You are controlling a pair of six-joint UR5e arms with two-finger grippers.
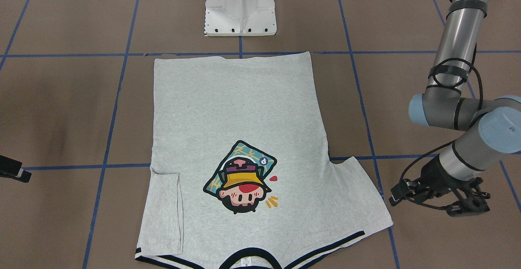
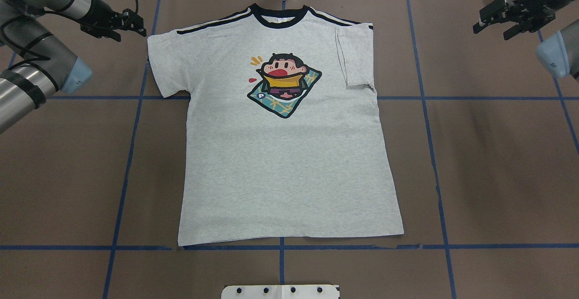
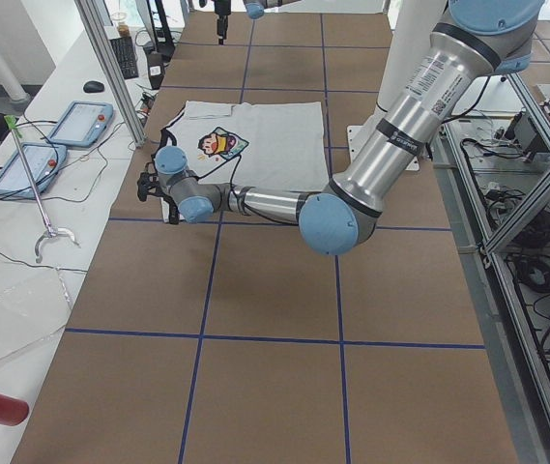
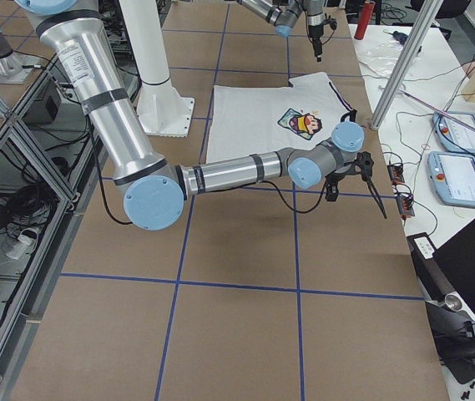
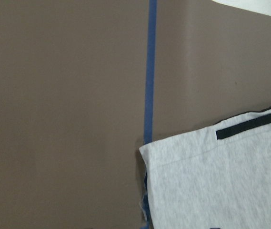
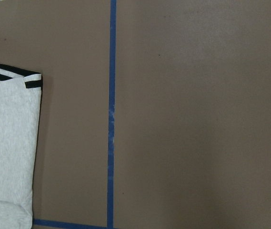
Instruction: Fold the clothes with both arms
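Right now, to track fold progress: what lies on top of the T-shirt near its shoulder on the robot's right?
One sleeve lies folded inward on the front of the T-shirt, clear of the cartoon print. The fabric beneath that flap is covered.

the t-shirt (image 2: 289, 168) is heather grey, trimmed black.

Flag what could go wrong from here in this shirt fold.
1. The folded sleeve lies tucked over the T-shirt, but the spread sleeve beside the left end effector is not. A mismatched fold there could leave the shirt lopsided.
2. The right end effector hovers off the cloth, so the folded sleeve lies loose and might flip open if the shirt is dragged.
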